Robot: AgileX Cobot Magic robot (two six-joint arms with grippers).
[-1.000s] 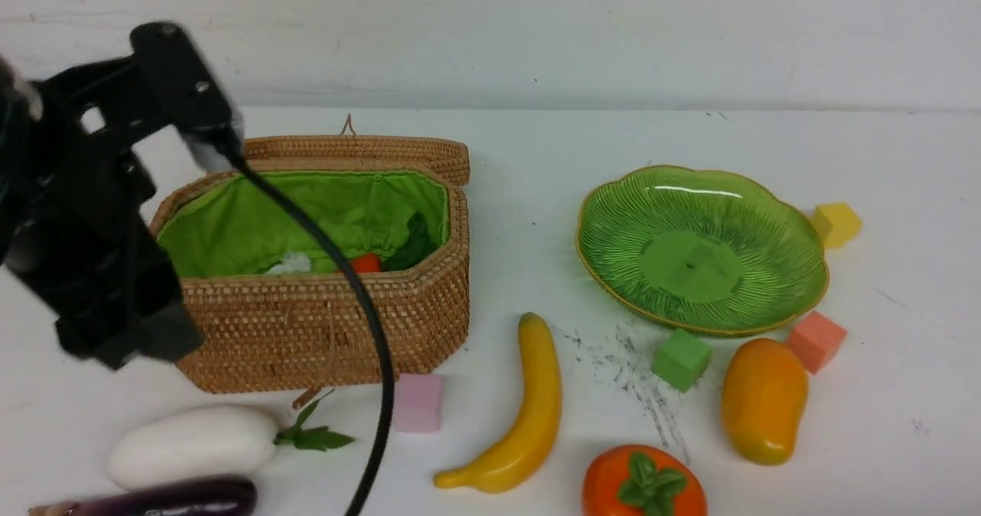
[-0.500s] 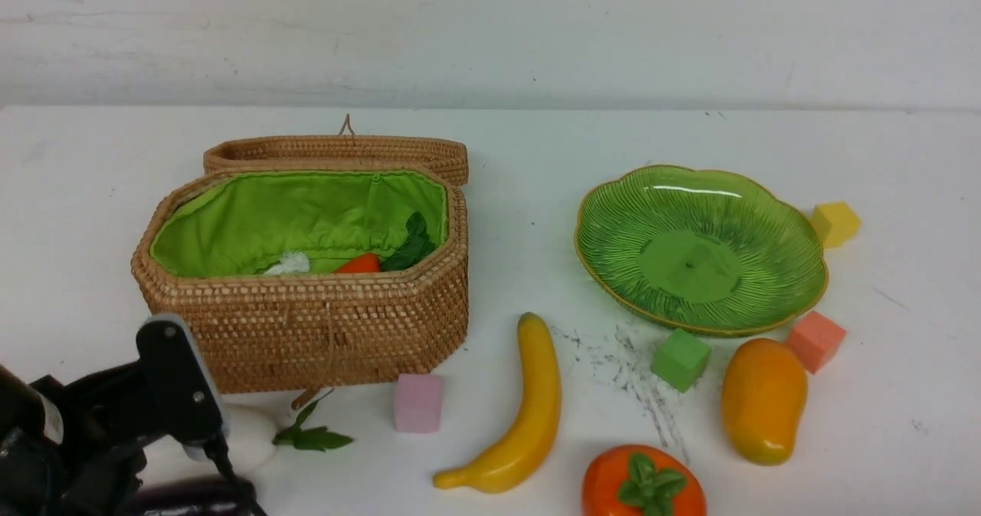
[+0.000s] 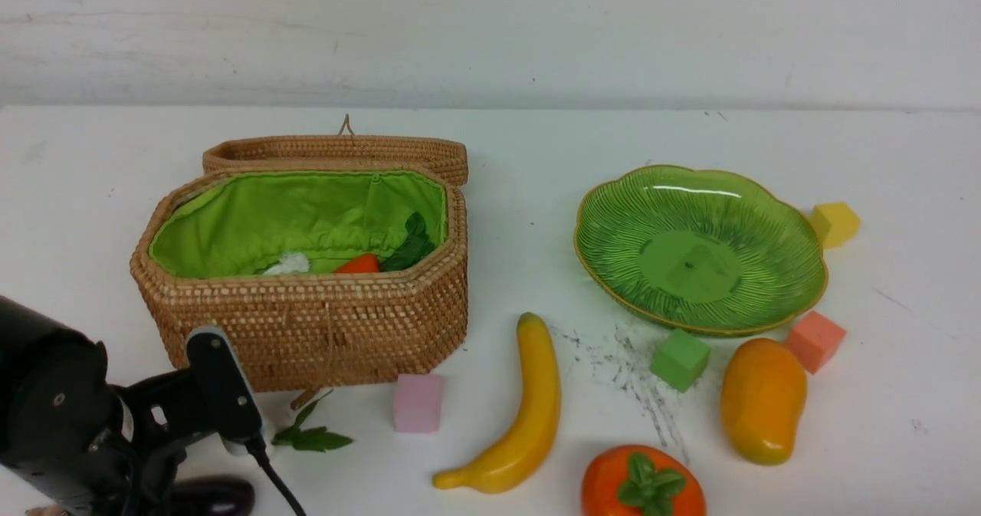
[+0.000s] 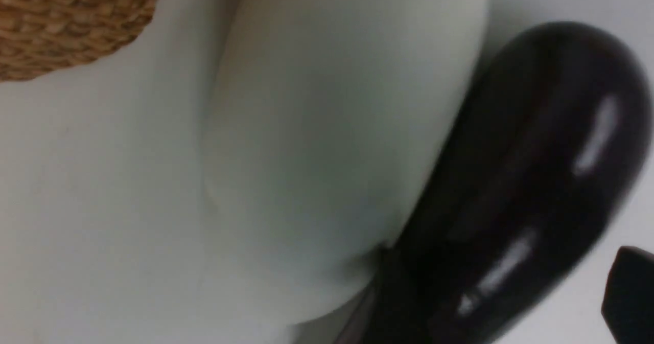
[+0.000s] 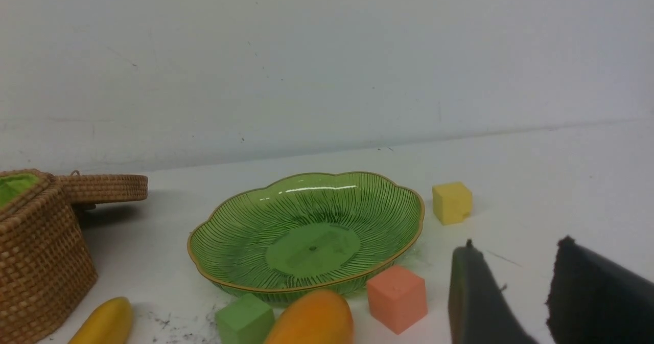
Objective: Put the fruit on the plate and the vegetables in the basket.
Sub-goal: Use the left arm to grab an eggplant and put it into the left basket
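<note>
Our left arm (image 3: 69, 424) has dropped from up by the basket (image 3: 306, 332) onto the purple eggplant beside the white radish, jaws wide. Our right gripper (image 5: 516, 247) is part open, empty. We see banana (image 3: 529, 401) and mango (image 3: 762, 401) near the plate (image 3: 690, 217), not on it.

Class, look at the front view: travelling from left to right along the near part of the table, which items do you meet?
dark eggplant → pink cube → banana → round orange fruit → mango
</note>
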